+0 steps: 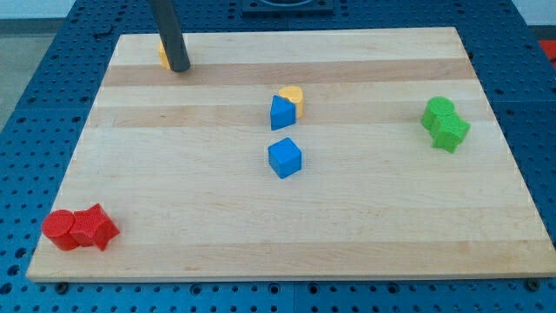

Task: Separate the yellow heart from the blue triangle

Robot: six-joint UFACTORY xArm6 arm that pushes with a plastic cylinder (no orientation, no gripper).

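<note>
Resting at the board's (261, 252) top left, my tip (180, 69) holds nothing; we'd nudge the light, slippery yellow heart (293, 96) off the touching blue triangle (281, 114).

A pale wooden board (287, 217), built of lengthwise strips with visible grain and slightly differing tones, fills most of the view. Its edges are straight and its surface is clean and evenly lit, with only soft, short shadows and no glare. The board rests on a blue perforated base plate (35, 104), whose regular grid of small dark holes shows along the view's left, right and bottom margins. At the view's top centre, a dark grey fixture (287, 7) sits just beyond the board's far edge; its form cannot be made out. Pale grey ground (26, 13) shows in the upper corners.
</note>
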